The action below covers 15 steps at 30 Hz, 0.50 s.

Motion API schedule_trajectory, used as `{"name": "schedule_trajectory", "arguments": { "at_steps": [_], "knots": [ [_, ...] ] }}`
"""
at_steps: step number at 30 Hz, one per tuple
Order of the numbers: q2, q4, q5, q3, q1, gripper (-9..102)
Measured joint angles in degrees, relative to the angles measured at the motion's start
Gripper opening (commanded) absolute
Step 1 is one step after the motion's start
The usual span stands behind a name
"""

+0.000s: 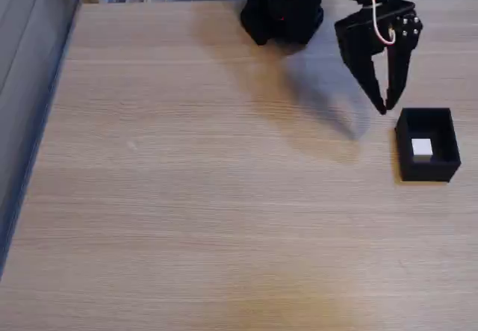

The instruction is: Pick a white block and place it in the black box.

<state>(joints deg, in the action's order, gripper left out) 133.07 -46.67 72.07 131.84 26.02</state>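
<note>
Pale wood grain runs across the worktop (209, 196) in the fixed view, bare over most of its spread. Toward three o'clock sits the black box (427, 169), open-topped, with the white block (422, 148) lying inside it on the floor of the box, apart from the tool. The tool (386, 107) hangs at about ten o'clock from the box, just beside its near corner, fingers pointing down. Its tips look nearly together with nothing between them, though at this angle the gap is hard to judge. The arm's dark base (284, 6) stands at twelve o'clock, casting a soft shadow.
</note>
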Motion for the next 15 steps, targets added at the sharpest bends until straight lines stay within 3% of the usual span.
{"name": "schedule_trajectory", "arguments": {
  "at_steps": [8,15],
  "knots": [
    [20.13,-2.11,-1.32,17.23,-7.73,0],
    [37.09,-10.55,6.86,33.40,-14.06,0]
  ]
}}
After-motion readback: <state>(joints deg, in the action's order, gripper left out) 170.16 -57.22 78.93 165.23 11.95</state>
